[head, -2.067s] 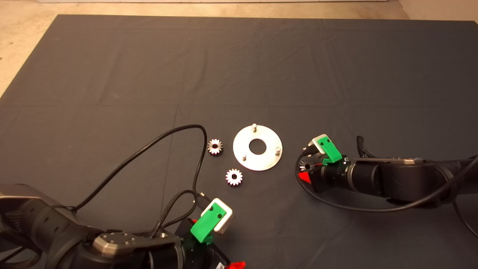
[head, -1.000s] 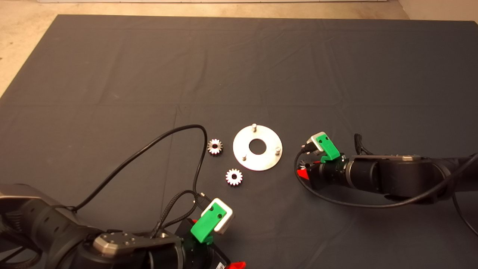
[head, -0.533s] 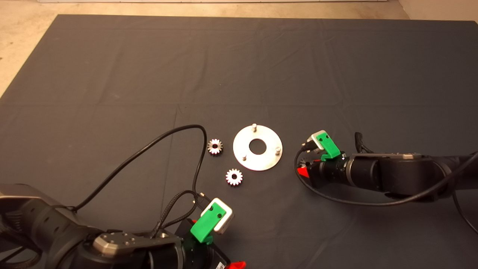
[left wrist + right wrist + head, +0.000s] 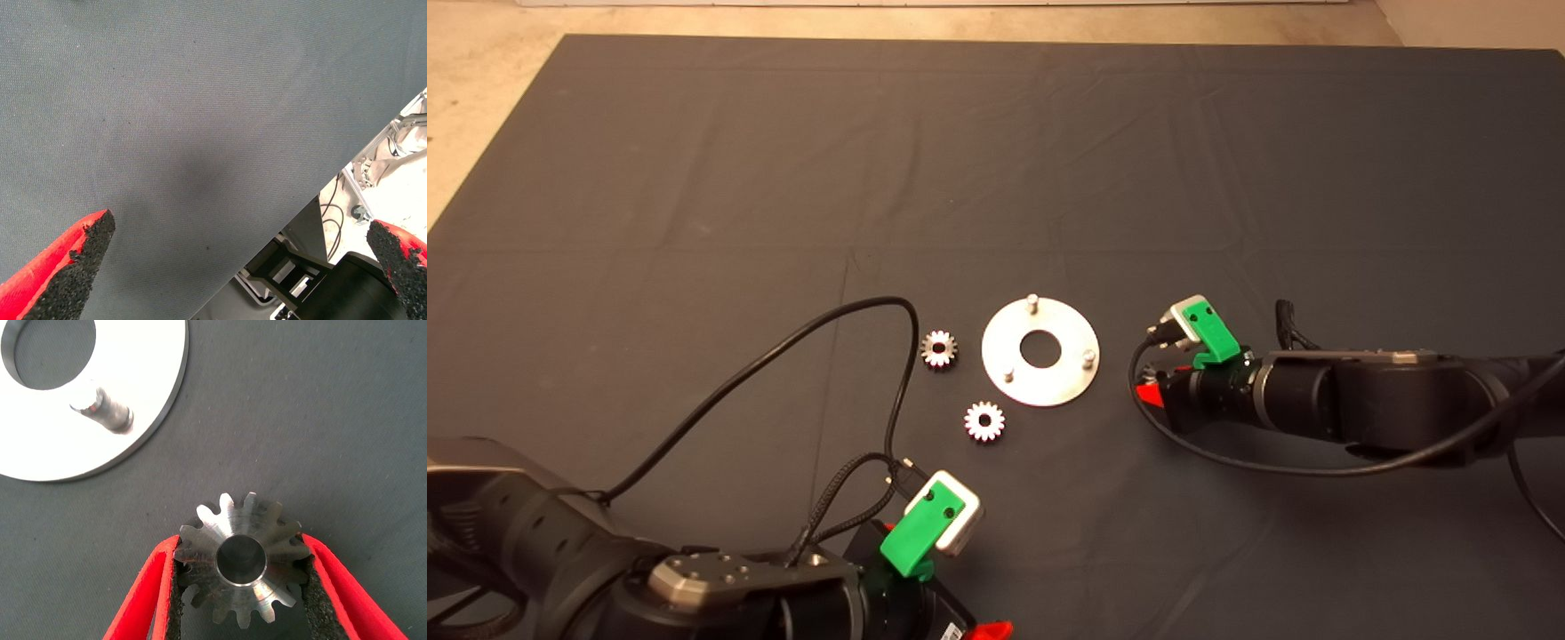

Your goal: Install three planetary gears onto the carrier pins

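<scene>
A flat round silver plate (image 4: 1060,384) lies mid-mat with three upright carrier pins (image 4: 1032,302) and no gear on any of them. Two planetary gears lie flat to its left, one at the plate's left edge (image 4: 939,348) and one nearer the front (image 4: 984,420). My right gripper (image 4: 1149,393) is just right of the plate, shut on the third gear (image 4: 241,560), with its pads (image 4: 175,587) against the teeth. That gear partly shows in the head view. The right wrist view also shows the plate (image 4: 150,360) and one pin (image 4: 107,410). My left gripper (image 4: 240,227) is open and parked at the front left.
A black cable (image 4: 818,329) loops from the left arm across the mat, close to the left gear. The mat's front edge and the robot's base (image 4: 347,280) show in the left wrist view. Pale floor (image 4: 480,53) borders the mat at the far left.
My right gripper has shifted slightly toward the far side, staying just right of the plate. The gear glimpsed under it earlier still partly shows, now held in its fingers. The left arm, plate and two loose gears have not moved.
</scene>
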Tool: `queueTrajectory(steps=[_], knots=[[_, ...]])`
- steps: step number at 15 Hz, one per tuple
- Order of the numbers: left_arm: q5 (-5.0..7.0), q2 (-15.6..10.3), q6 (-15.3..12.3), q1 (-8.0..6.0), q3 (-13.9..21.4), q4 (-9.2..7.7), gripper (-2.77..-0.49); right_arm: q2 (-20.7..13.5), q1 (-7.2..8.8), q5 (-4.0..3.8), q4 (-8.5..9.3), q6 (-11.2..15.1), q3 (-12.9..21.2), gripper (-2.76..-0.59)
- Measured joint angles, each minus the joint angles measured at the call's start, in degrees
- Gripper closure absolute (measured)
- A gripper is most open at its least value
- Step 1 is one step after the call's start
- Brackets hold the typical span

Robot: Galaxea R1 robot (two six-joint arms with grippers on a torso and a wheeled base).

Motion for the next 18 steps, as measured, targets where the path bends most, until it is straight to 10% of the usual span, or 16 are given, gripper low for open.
queueTrajectory(steps=[7,13,18], knots=[[0.00,0.00,-0.02,0.00,0.00,0.00,-2.75,0.00,2.35,0.06,0.34,0.00,0.00,-0.97],[0.00,0.15,-0.39,0.00,0.00,0.00,-2.75,0.75,5.39,2.56,0.47,0.02,0.00,-0.95],[0.00,0.64,-0.61,0.00,0.00,0.00,-2.75,3.41,6.21,2.32,0.48,0.02,-0.01,-0.95]])
